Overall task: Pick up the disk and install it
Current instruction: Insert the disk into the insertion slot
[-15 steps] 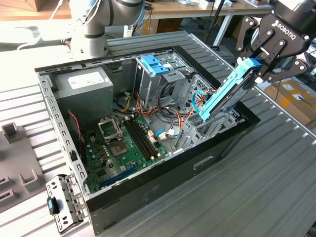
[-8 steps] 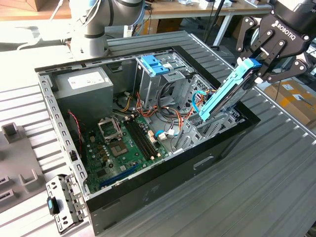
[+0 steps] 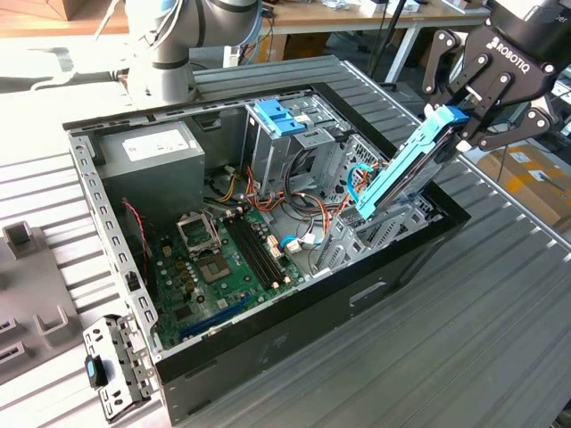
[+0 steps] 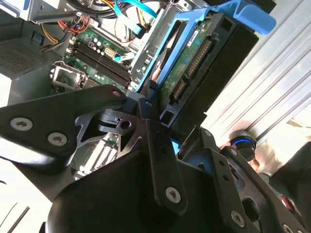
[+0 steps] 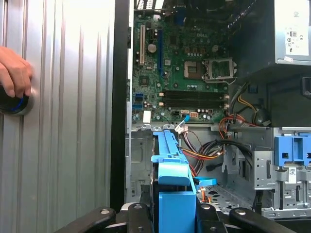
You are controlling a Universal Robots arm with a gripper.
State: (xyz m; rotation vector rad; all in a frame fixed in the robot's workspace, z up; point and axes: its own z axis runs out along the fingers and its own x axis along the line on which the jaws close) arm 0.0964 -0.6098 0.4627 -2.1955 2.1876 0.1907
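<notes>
The disk [image 3: 401, 174], a dark drive framed by bright blue rails, hangs tilted over the open computer case [image 3: 268, 348] at the exterior view's right. Its lower end dips toward the metal bay by the case's wall. My gripper [image 3: 455, 120] is shut on the disk's upper end. In the second wrist view the disk [image 4: 194, 73] shows its green circuit board and connectors just beyond my gripper [image 4: 155, 114]. The first wrist view looks along the disk's blue rail [image 5: 170, 165] from my gripper [image 5: 167, 213] toward the motherboard.
Inside the case are a grey power-supply box [image 3: 152, 156], a green motherboard [image 3: 223, 259], loose cables and a drive cage with a blue bracket [image 3: 281, 116]. A person's hand [image 5: 14, 73] rests on a dark knob [image 5: 12, 104] on the ribbed table. Grey fixtures [image 3: 36, 303] lie beside the case.
</notes>
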